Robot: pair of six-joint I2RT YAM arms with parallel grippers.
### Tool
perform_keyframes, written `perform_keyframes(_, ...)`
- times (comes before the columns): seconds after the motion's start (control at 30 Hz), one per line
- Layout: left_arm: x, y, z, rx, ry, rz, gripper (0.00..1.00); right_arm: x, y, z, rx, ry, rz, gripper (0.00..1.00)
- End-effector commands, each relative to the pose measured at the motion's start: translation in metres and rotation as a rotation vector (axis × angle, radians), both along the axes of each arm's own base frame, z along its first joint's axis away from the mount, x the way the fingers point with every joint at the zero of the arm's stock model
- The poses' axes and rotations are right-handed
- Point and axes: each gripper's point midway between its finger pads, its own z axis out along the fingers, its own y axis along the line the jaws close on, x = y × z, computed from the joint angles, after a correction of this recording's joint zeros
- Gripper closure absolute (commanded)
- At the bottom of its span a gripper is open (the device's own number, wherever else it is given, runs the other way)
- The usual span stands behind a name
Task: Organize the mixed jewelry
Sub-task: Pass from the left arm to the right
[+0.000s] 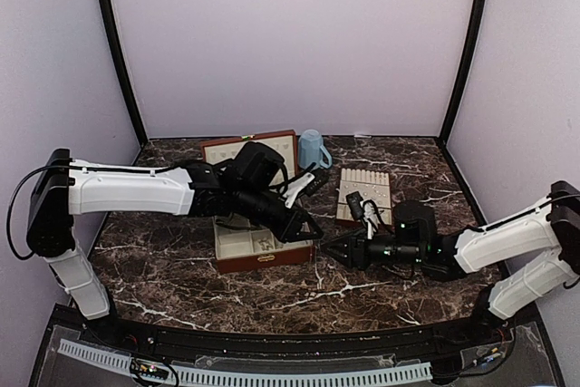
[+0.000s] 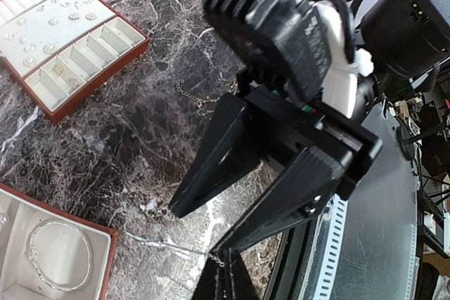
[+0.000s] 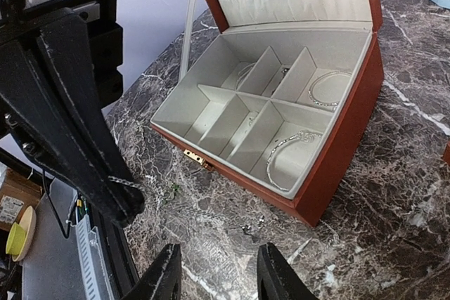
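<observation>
My left gripper (image 2: 223,263) is shut on a thin silver chain (image 2: 219,258), which trails off leftward over the marble. In the right wrist view that chain (image 3: 121,182) crosses the left gripper's black tip. My right gripper (image 3: 221,279) stands open well above the table, its jaws pointing at the left gripper's tip, nothing between them. A tiny silvery piece (image 3: 249,228) lies on the marble in front of it. The open reddish-brown box (image 3: 330,166) holds two silver bracelets (image 3: 288,149) in its cream compartments. In the top view both grippers (image 1: 313,235) meet right of the box (image 1: 263,256).
A cream slotted tray (image 2: 53,82) carrying several small pieces lies behind the right gripper. Another short chain (image 2: 195,98) lies loose on the marble. A blue mug (image 1: 313,148) stands at the back beside the box lid (image 1: 217,148). The table's perforated front rail (image 2: 330,244) is close.
</observation>
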Motion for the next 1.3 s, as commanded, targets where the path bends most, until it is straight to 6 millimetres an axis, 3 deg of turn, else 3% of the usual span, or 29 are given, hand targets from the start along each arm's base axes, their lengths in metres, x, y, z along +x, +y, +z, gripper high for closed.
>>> perform_keyframes(0.0,-0.003,0.002,0.039,-0.071,-0.018,-0.007,0.99,0.006,0.019,0.03,0.092,-0.089,0.023,0.63)
perform_keyframes(0.43,-0.005,0.002,0.045,-0.092,-0.014,-0.01,1.0,0.021,0.036,0.035,0.141,-0.126,-0.008,0.67)
perform_keyframes(0.73,0.01,0.014,0.038,-0.071,-0.109,0.076,1.0,0.029,0.029,0.046,0.165,-0.125,-0.074,0.98)
perform_keyframes(0.9,0.022,0.018,0.031,-0.074,-0.186,0.123,0.99,0.034,0.014,0.057,0.143,-0.132,-0.153,1.0)
perform_keyframes(1.07,0.029,0.012,0.036,-0.14,-0.255,0.133,0.91,0.038,0.001,0.07,0.127,-0.148,-0.21,1.0)
perform_keyframes(1.27,0.037,0.007,0.033,-0.186,-0.338,0.134,0.72,0.044,-0.011,0.08,0.08,-0.165,-0.271,1.0)
